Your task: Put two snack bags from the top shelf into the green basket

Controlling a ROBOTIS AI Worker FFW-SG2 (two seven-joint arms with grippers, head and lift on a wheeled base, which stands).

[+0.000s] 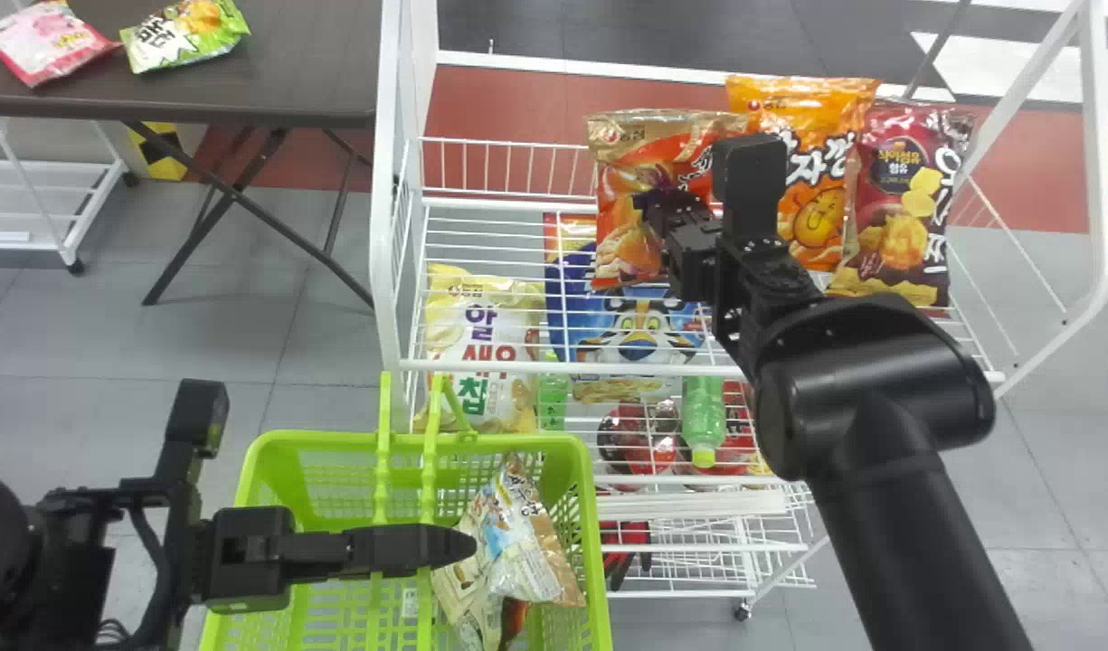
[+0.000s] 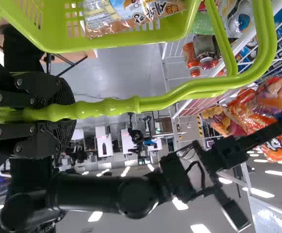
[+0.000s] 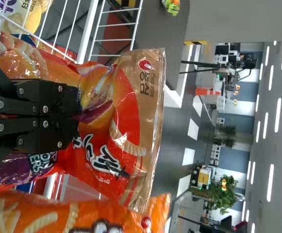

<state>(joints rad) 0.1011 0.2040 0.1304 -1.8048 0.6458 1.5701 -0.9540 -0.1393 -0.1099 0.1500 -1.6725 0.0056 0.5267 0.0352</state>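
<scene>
So the green basket (image 1: pixel 336 441) already has at least 1 snack bag (image 1: pixel 526 542) in it; can't tell if there's another bunched up in there. My guess is 1 down, 1 to go. The red-orange bag (image 3: pixel 131 97) is upright at the top shelf (image 1: pixel 535 367), right between the right gripper's (image 3: pixel 77 116) fingers, pinched nearly closed on it. Left gripper (image 2: pixel 74 114) is clamped round the basket handle (image 2: pixel 112 107).
</scene>
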